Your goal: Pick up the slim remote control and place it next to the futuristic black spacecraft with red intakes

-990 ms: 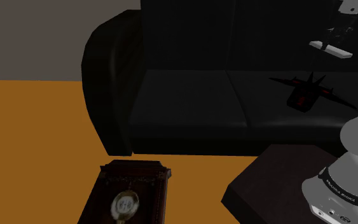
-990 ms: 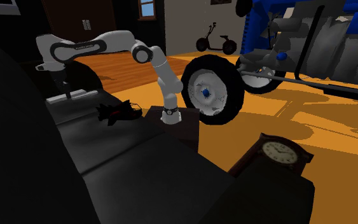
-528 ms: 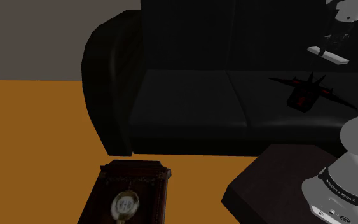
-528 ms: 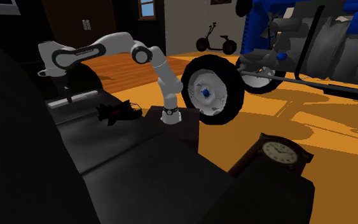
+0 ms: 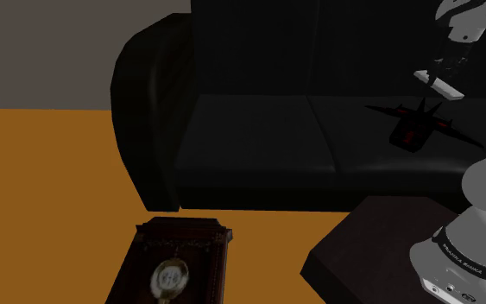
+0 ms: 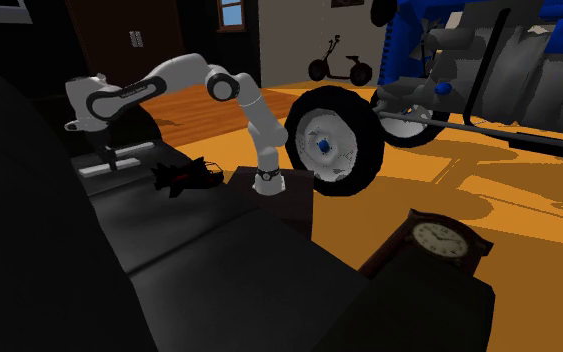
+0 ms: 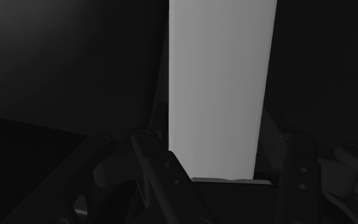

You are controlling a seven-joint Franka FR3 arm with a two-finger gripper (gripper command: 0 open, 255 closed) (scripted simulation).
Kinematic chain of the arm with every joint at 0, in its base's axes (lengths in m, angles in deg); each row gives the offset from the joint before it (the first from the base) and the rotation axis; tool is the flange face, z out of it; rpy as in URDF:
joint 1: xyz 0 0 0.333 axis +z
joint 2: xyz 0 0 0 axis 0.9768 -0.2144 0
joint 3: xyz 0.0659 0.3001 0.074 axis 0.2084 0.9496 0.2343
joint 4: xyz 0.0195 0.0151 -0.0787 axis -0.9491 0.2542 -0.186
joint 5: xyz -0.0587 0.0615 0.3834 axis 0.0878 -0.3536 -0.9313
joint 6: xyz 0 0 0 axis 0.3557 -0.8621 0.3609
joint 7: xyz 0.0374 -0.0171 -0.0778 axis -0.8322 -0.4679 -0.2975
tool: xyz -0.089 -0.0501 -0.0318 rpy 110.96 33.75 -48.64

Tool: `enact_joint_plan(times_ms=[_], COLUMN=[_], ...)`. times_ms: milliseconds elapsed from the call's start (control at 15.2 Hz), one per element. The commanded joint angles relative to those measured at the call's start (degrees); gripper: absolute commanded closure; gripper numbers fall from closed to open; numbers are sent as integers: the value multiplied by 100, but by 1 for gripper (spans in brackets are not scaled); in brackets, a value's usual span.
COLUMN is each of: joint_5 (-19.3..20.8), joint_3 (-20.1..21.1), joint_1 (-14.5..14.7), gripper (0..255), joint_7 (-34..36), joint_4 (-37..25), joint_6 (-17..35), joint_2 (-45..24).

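The slim remote (image 5: 438, 85) is a pale grey-white slab. My gripper (image 5: 451, 67) is shut on it and holds it in the air just above and behind the black spacecraft with red intakes (image 5: 415, 128), which lies on the dark sofa seat (image 5: 258, 142). In the second exterior view the remote (image 6: 107, 166) hangs under the gripper (image 6: 110, 153), close over the seat and to the left of the spacecraft (image 6: 184, 177). In the wrist view the remote (image 7: 219, 89) runs straight out from the gripper (image 7: 228, 181), clasped between both black fingers (image 7: 161, 170).
A dark wooden clock (image 5: 176, 268) lies on the orange floor in front of the sofa. My dark stand (image 5: 370, 250) is by the seat's front edge. A large wheel (image 6: 334, 140) and a blue vehicle (image 6: 489, 50) stand behind the arm.
The gripper has come down toward the sofa seat with the remote still in it, shifting slightly to the shoulder view's left, closer to the spacecraft. The spacecraft has not moved.
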Motion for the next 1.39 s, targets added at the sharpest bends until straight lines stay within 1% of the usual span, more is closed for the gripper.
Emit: enact_joint_plan(times_ms=[0,858,1320], joint_5=[-20,-156,-156], joint_3=[17,92,90], joint_1=[12,2,4], gripper=[255,255,255], joint_7=[-15,-91,-91], joint_4=[133,690,690], joint_6=[172,1025,1025], joint_2=[-28,-342,-342])
